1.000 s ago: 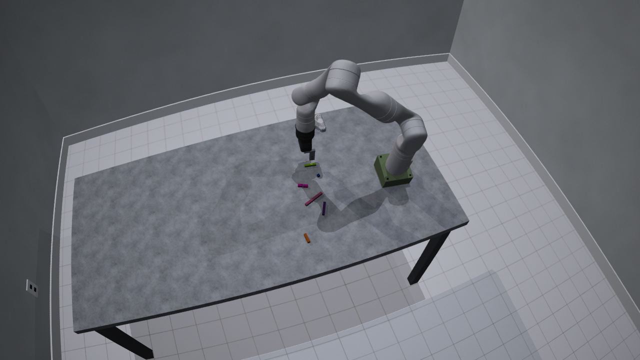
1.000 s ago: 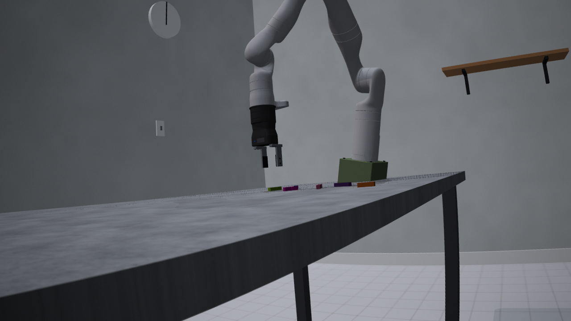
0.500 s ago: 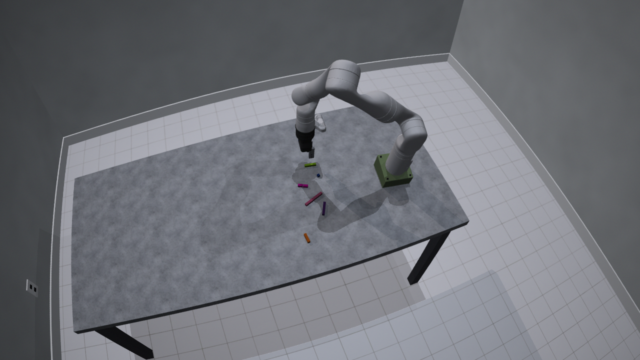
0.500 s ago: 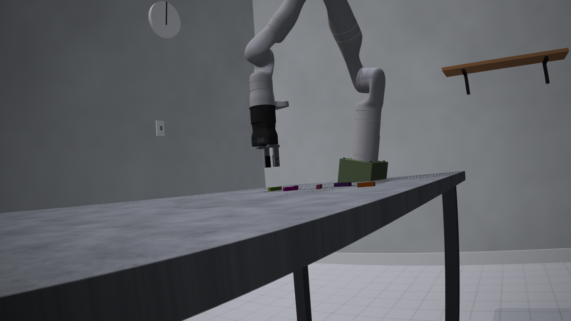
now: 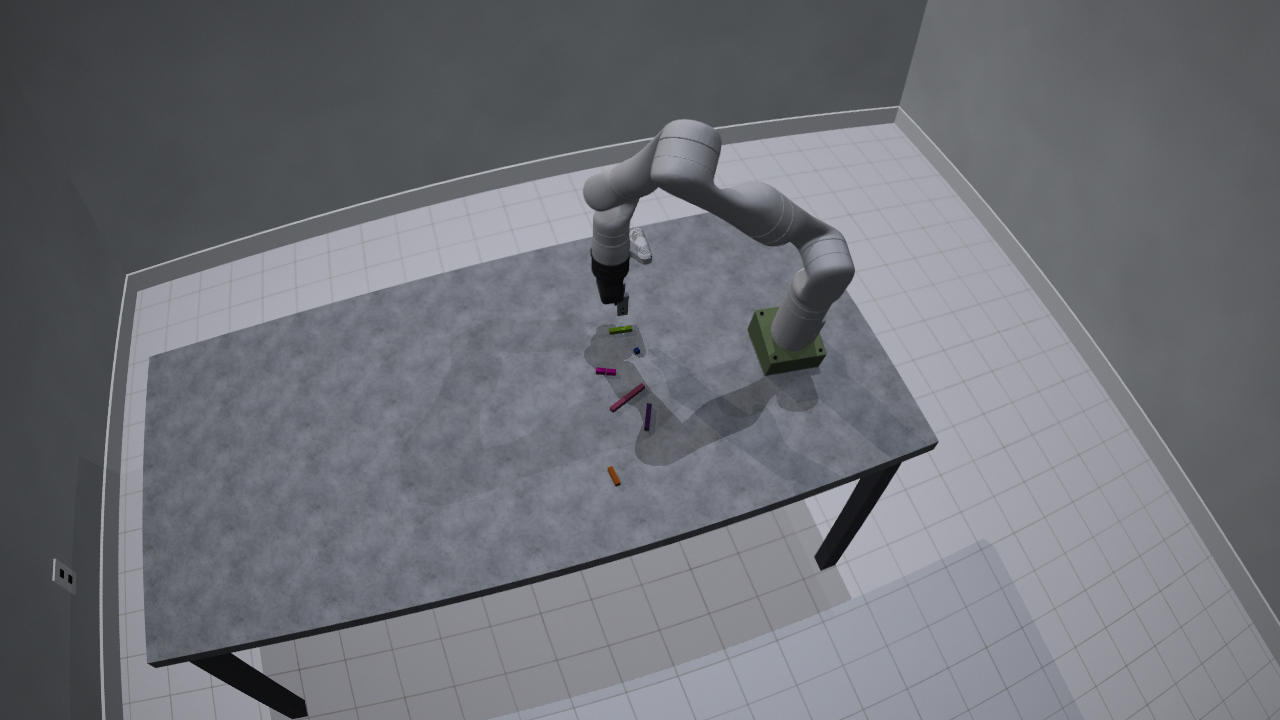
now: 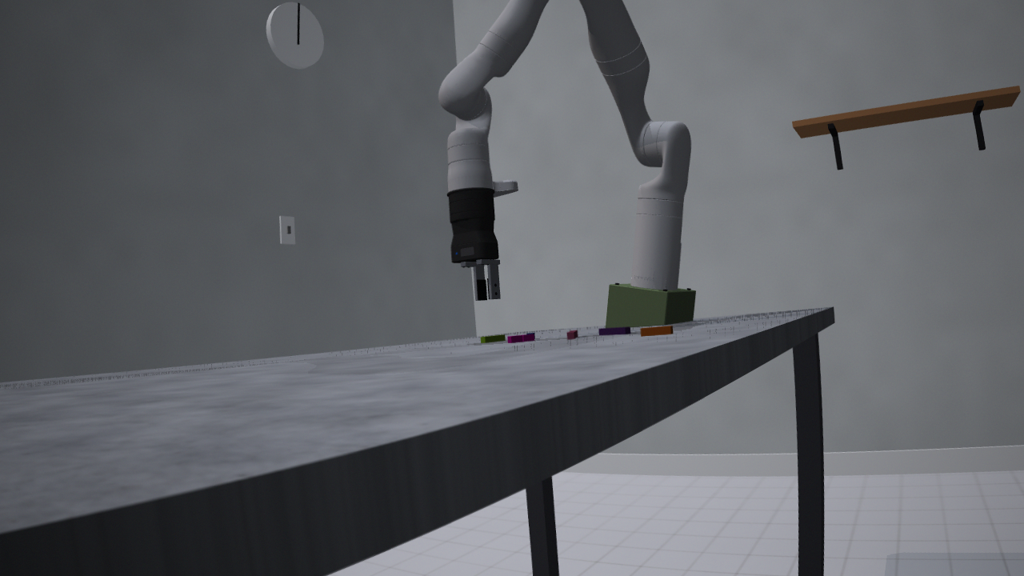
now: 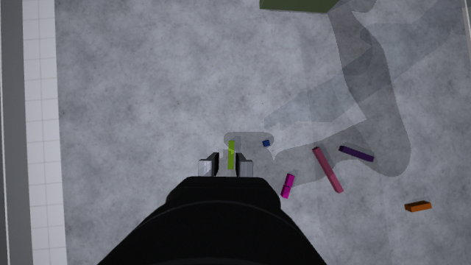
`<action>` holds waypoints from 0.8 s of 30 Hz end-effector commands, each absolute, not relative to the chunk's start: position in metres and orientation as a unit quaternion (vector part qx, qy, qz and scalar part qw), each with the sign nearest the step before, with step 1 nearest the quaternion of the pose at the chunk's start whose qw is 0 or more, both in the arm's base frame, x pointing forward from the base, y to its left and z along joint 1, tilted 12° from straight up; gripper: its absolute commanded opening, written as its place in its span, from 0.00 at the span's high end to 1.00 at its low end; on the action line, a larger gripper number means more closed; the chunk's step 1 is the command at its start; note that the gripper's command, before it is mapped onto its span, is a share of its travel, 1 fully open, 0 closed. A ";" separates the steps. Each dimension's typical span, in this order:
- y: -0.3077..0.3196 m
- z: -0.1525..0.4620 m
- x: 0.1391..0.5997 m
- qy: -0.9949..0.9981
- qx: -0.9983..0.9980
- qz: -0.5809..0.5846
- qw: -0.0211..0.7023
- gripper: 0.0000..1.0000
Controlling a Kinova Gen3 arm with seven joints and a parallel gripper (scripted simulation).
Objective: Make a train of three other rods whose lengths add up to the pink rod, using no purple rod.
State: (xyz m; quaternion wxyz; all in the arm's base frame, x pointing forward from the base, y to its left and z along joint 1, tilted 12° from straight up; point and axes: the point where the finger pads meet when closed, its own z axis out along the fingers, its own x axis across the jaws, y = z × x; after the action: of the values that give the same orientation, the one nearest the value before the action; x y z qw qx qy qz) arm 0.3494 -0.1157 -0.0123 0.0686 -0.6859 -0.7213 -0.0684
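- The gripper [image 5: 617, 313] [image 6: 487, 298] [image 7: 227, 160], fingers partly spread and gripping nothing, hovers above the lime rod [image 5: 620, 330] [image 6: 492, 338] [image 7: 231, 154], near the top view's centre
- Magenta pair [image 5: 600, 370] [image 6: 515, 338] [image 7: 290, 179], end to end, and blue rod [image 5: 636, 351] [image 7: 266, 143] lie just below
- Pink rod [image 5: 627, 397] [image 6: 572, 334] [image 7: 327, 170], purple rod [image 5: 648, 417] [image 6: 614, 330] [image 7: 356, 154] and, lowest, orange rod [image 5: 614, 476] [image 6: 656, 330] [image 7: 418, 206] lie apart

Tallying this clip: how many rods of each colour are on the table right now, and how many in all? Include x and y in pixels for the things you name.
Lime rod [image 5: 620, 330] [image 6: 492, 338] [image 7: 231, 160]: 1
Blue rod [image 5: 636, 351] [image 7: 266, 143]: 1
Magenta rods [image 5: 600, 370] [image 6: 514, 338] [image 7: 290, 179]: 2
Pink rod [image 5: 627, 398] [image 6: 572, 334] [image 7: 327, 170]: 1
Purple rod [image 5: 648, 417] [image 6: 614, 330] [image 7: 356, 154]: 1
Orange rod [image 5: 614, 476] [image 6: 656, 330] [image 7: 418, 207]: 1
Total: 7
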 end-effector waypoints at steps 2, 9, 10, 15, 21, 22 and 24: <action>-0.114 -0.012 0.351 -0.716 -0.691 -0.070 0.070 0.46; -0.114 -0.012 0.351 -0.716 -0.691 -0.070 0.070 0.46; -0.114 -0.012 0.351 -0.716 -0.691 -0.070 0.070 0.46; -0.114 -0.013 0.351 -0.716 -0.691 -0.070 0.070 0.46; -0.113 -0.016 0.350 -0.716 -0.691 -0.070 0.071 0.46; -0.113 -0.017 0.350 -0.716 -0.691 -0.070 0.071 0.46; -0.112 -0.019 0.350 -0.716 -0.691 -0.070 0.071 0.46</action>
State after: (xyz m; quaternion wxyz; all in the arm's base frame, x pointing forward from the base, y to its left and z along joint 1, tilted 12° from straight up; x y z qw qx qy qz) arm 0.3494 -0.1125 -0.0157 0.0717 -0.6880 -0.7188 -0.0696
